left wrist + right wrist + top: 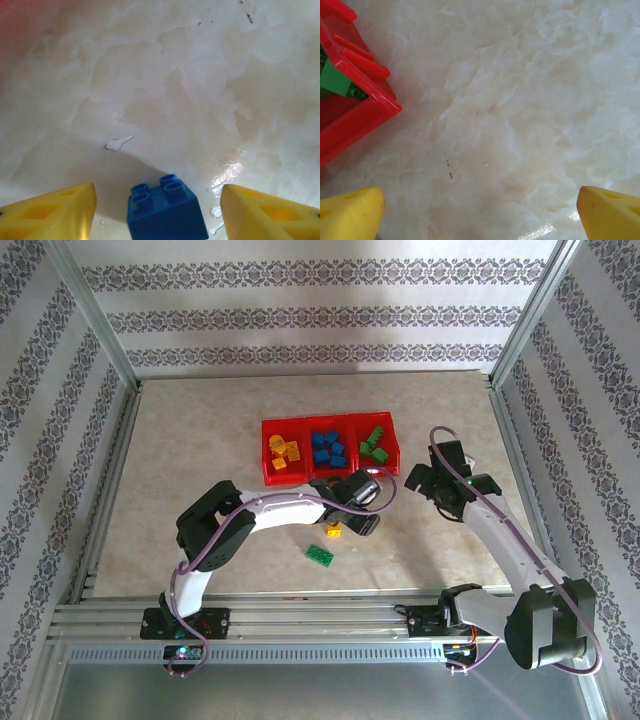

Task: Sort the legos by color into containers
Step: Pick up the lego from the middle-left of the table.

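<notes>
Wrist view, left hand (157, 194): yellow fingers (60, 210) apart, astride blue lego (165, 212), gap each side, no contact. Lego sits studs-up on worktop (200, 100).

Wrist view, right hand (480, 200): fingers spread wide, nothing between, near corner of red containers (367, 107).

Top view: containers hold yellow-orange, blue, green legos, left to right. Green plate (320, 555) and yellow lego (334, 532) lie loose on worktop.

Surface pale, marbled. Walls (300, 315) papered in patterned stripes; aluminium frame posts (95, 310) at corners.

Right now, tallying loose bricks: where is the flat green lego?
In the top view, the flat green lego lies on the table, just nearer the arm bases than the left hand.
</notes>
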